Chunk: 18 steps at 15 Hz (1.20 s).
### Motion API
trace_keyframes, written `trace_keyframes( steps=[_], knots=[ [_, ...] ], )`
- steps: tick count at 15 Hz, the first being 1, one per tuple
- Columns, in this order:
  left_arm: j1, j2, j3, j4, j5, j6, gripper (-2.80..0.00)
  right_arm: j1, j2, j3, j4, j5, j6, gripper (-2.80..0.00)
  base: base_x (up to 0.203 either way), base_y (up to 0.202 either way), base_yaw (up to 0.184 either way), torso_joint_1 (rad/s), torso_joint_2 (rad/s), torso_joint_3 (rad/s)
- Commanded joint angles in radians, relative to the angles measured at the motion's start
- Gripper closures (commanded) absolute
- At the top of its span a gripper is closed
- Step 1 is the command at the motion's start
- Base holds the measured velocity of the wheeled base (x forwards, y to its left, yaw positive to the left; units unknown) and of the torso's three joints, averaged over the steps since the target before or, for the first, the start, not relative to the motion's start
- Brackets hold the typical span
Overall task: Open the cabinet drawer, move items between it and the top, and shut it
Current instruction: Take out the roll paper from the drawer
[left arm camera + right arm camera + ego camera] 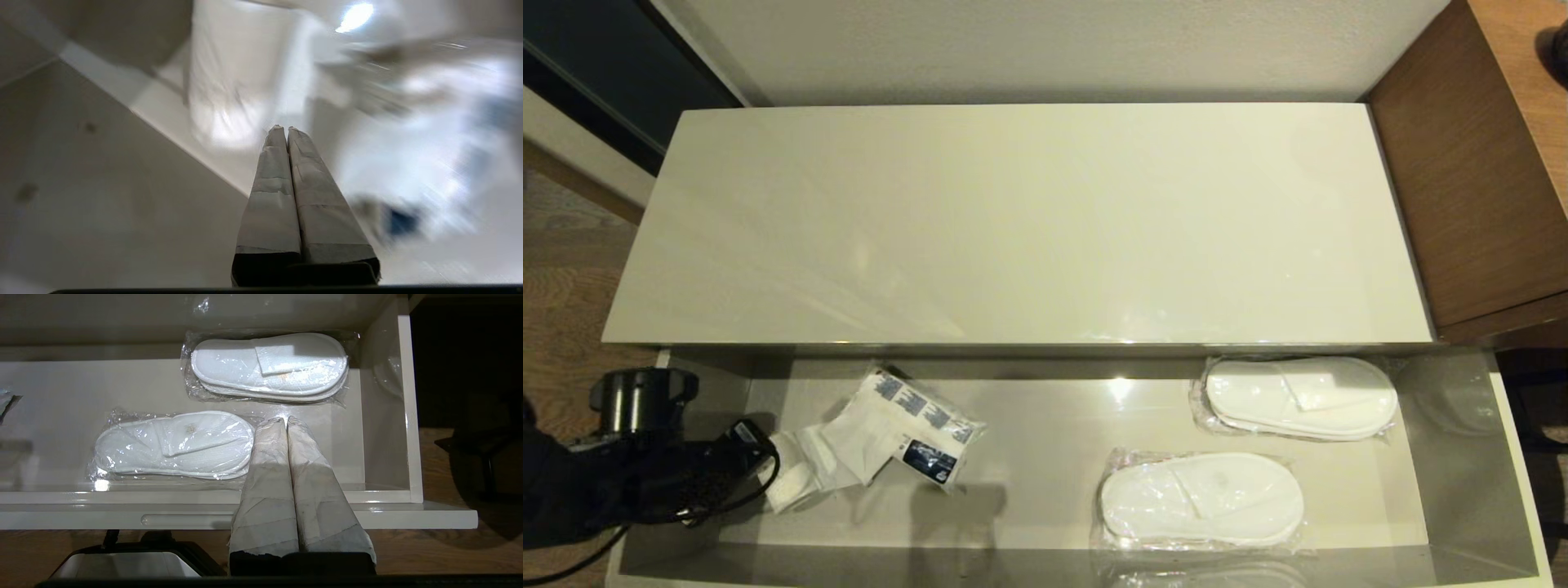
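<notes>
**Drawer open, contents not yet transferred**

The cabinet top (pixel 1013 220), a long glossy cream slab, lay bare of any item. Beneath its front edge the cabinet drawer (pixel 1045 482) stood pulled well out, its pale grey floor and walls exposed along the full width; the opening step therefore appeared complete, while the transfer and the closing remained to be done.

Inside the drawer, toward the robot's right, lay two packs of white slippers sealed in clear plastic: the rear slipper pack (pixel 1298 398) close under the top's edge, and the front slipper pack (pixel 1202 500) nearer the drawer front, the two apart. Toward the left lay a white packet with blue printing (pixel 915 429), and just beside it a toilet-paper roll (pixel 792 478) with a loose tail.

The left gripper (pixel 284 130) was inside the drawer's left end, its jaws clenched together on nothing, the tips close before the roll; contact could not be confirmed. The right gripper (pixel 284 420) hung before the drawer front above the slippers, jaws likewise pressed together and empty. No item looked lifted.
</notes>
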Motion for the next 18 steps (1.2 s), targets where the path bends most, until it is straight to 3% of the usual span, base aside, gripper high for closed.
trace_keyframes(
  steps=[1, 6, 10, 14, 18],
  knots=[
    [-0.001, -0.269, 0.006, 0.116, -0.019, -0.001, 0.0, 0.0, 0.001, 0.0, 0.0, 0.0, -0.001, 0.0, 0.0, 0.0, 0.0, 0.0, 0.0, 0.0],
    [-0.003, -0.595, -0.032, 0.456, -0.074, 0.014, 0.0, 0.0, 0.0, 0.0, 0.001, 0.0, -0.001, 0.0, 0.0, 0.0, 0.0, 0.0, 0.0, 0.0],
    [-0.005, -0.723, -0.181, 0.696, -0.092, 0.073, 0.0, 0.0, 0.0, 0.0, 0.0, 0.0, -0.001, 0.0, 0.0, 0.0, 0.0, 0.0, 0.0, 0.0],
    [-0.015, -0.738, -0.251, 0.738, -0.152, 0.082, 0.0, 0.0, 0.002, 0.0, 0.0, 0.0, -0.001, 0.0, 0.0, 0.0, 0.0, 0.0, 0.0, 0.0],
    [-0.036, -0.634, -0.355, 0.733, -0.179, 0.193, 0.0, 0.0, 0.001, 0.0, 0.001, 0.0, -0.001, 0.0, 0.0, 0.0, 0.0, 0.0, 0.0, 0.0]
  ],
)
